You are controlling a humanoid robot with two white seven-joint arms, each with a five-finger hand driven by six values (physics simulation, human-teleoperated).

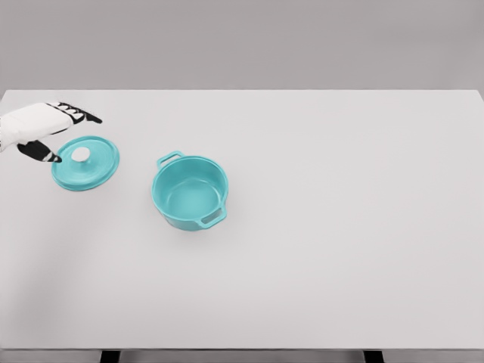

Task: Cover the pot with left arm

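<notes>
You see the left hand (pixel 41 130) entering at the table's (pixel 340 265) left edge, fingers spread and holding nothing, its thumb tip just beside the teal lid (pixel 85 162). The lid lies flat, white knob (pixel 80 154) up. The open teal pot (pixel 190 192) stands uncovered to its right, apart from it
</notes>
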